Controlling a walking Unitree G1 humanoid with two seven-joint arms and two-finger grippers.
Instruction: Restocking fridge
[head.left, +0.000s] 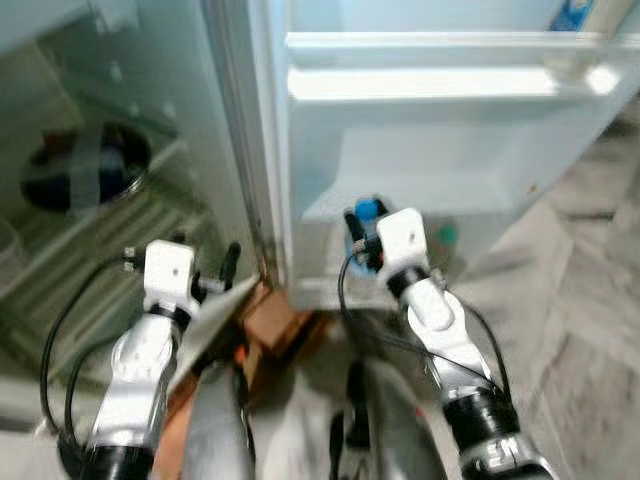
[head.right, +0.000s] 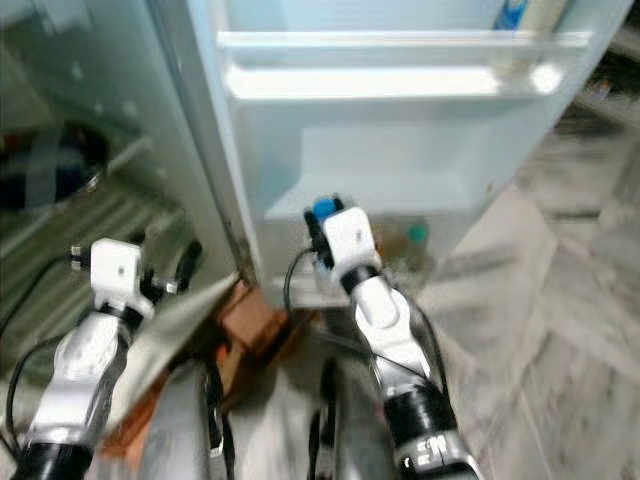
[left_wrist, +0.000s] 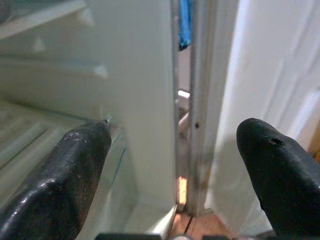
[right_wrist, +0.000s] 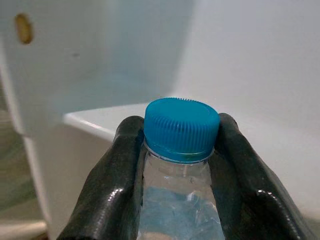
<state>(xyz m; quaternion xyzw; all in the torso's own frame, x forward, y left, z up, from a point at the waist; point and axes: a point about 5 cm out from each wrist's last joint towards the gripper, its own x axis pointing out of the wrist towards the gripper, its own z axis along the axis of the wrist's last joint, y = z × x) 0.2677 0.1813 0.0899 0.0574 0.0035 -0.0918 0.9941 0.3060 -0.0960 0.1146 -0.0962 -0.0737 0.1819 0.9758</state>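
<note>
Right gripper (right_wrist: 180, 165) clamped on a clear plastic water bottle (right_wrist: 179, 210), both black fingers (right_wrist: 107, 195) pressed against the neck and shoulder just under the cap. Bottle cap (right_wrist: 182, 129) is bright blue, ribbed round the edge, flat top, screwed on. Body of the bottle is transparent with a bluish tint; lower part is cut off in the right wrist view, label not readable.

From the head views the bottle (head.left: 366, 212) sits upright in the right gripper (head.left: 362, 240), held up in front of the open fridge door (head.left: 430, 140), level with the lower door shelf (head.left: 400, 195). Blue cap pokes out just above the white wrist block. Bottle is close to the door bin's front, whether it touches can't be told. A small teal-green spot (head.left: 446, 236) shows low on the door beside the wrist; too blurred to name.

Left gripper (left_wrist: 172, 150) is spread wide, nothing between the fingers (left_wrist: 65, 170). It points at the hinge edge where the fridge body meets the door. In the head view the left gripper (head.left: 205, 270) hangs low by the fridge interior (head.left: 90, 190), near the bottom front edge.

Inside the fridge, white wire-like shelves (head.left: 60, 270) and a dark round item (head.left: 85, 165) on an upper shelf, blurred. Upper door shelf (head.left: 440, 42) holds something blue-and-white (head.left: 572, 12) at the far end, cropped. Brown wood piece (head.left: 275, 315) on the floor below the door. Grey marbled tile floor (head.left: 580, 300) to the right.
</note>
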